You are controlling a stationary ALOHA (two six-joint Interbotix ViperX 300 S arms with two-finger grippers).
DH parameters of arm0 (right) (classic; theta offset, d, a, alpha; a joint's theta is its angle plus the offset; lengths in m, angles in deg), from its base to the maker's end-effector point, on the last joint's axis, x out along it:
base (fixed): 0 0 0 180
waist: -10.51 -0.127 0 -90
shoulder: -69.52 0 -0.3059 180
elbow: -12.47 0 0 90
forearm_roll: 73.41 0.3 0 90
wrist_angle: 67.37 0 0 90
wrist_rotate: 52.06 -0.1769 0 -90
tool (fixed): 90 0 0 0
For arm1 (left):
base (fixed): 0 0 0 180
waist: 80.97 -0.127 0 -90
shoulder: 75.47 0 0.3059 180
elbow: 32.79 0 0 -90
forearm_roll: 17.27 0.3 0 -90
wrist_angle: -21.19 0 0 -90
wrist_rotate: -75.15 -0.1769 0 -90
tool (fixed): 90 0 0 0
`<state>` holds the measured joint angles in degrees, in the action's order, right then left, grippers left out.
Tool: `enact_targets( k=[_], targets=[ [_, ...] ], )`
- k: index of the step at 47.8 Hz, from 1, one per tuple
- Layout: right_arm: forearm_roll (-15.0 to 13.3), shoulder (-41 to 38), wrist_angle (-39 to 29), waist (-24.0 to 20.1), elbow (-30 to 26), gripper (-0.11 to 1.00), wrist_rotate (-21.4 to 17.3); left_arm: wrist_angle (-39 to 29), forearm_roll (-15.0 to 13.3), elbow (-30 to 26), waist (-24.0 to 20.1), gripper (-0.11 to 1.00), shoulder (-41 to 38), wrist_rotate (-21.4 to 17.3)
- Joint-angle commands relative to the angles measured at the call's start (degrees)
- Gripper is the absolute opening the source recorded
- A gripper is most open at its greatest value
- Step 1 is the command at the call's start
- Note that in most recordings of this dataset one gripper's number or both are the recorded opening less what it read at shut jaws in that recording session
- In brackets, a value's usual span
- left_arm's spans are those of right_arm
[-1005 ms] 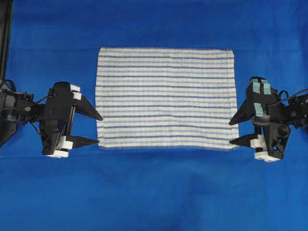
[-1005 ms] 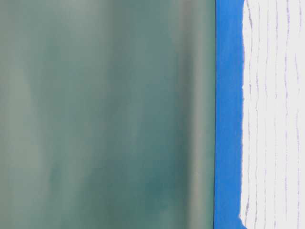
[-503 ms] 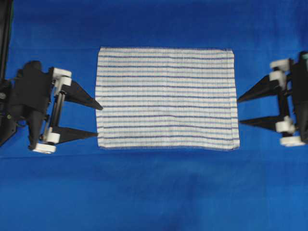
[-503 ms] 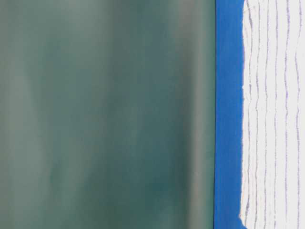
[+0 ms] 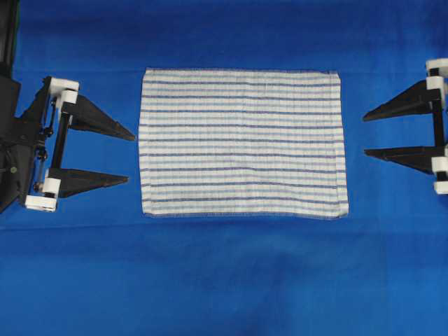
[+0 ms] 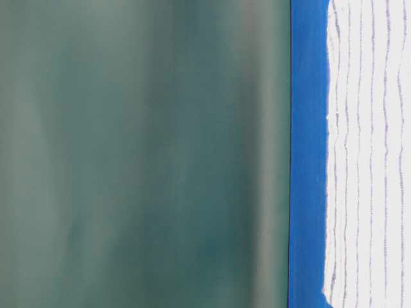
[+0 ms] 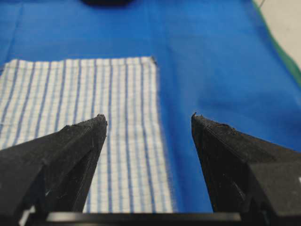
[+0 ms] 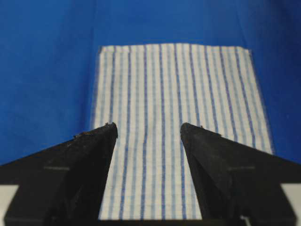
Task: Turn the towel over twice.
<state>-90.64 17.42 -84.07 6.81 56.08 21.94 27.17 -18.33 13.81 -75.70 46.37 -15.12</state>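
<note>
The towel (image 5: pixel 241 143) lies flat and spread out in the middle of the table, white with thin dark-blue and light-blue stripes. My left gripper (image 5: pixel 131 159) hangs open just off its left edge, not touching it. Off its right edge, with a wider gap, my right gripper (image 5: pixel 365 134) is open too. In the left wrist view the towel (image 7: pixel 70 89) lies ahead and below the open left gripper (image 7: pixel 148 117), which holds nothing. In the right wrist view the towel (image 8: pixel 174 80) stretches away beyond the open, empty right gripper (image 8: pixel 148 125). The table-level view catches the towel (image 6: pixel 372 154) from its edge.
A plain blue cloth (image 5: pixel 224 280) covers the whole table under the towel. A dark stand (image 5: pixel 7 35) rises at the far left. A blurred green backdrop (image 6: pixel 141 154) stands behind the table. The table's green edge (image 7: pixel 282 52) runs along one side.
Both grippers have drawn back outward from the towel's side edges, left going left and right going right, and have turned level. Both stayed open. The towel has not moved.
</note>
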Motion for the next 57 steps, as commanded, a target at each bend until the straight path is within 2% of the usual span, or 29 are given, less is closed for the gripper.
enact_targets(
  k=[1, 9, 18, 26, 34, 44, 49, 57],
  targets=[
    [-0.18, -0.7, 1.14, 1.05, -1.14, 0.62, 0.09, 0.62, -0.09, -0.7, -0.7, 0.68, 0.0, -0.44],
    [-0.18, -2.72, 1.85, 5.89, -0.7, 0.62, 0.0, 0.79, -0.09, -0.09, -5.19, 0.68, -1.05, -2.29],
    [-0.18, -8.0, 3.16, 15.03, 1.05, 0.62, -0.09, 2.55, -0.09, 2.02, -13.8, 0.68, -4.83, -3.87],
    [-0.18, -15.29, 6.5, 23.12, 2.99, 0.62, -0.09, 7.38, -0.09, 4.75, -21.01, 0.68, -10.2, -4.39],
    [-0.35, -23.03, 10.46, 29.27, 4.04, 0.62, 0.0, 13.97, -0.09, 6.15, -26.72, 0.71, -17.84, -4.57],
    [-1.41, -32.78, 16.88, 33.93, 3.52, 0.62, 0.18, 17.67, -0.09, 4.75, -31.73, 0.75, -28.04, -4.66],
    [-1.85, -36.39, 19.07, 35.6, 2.99, 0.62, 0.18, 18.98, -0.09, 3.6, -33.05, 0.79, -32.43, -5.63],
    [-2.64, -41.75, 23.03, 37.79, 2.64, 0.62, 0.18, 21.45, -0.09, 2.11, -34.72, 0.79, -38.41, -6.59]
  ],
)
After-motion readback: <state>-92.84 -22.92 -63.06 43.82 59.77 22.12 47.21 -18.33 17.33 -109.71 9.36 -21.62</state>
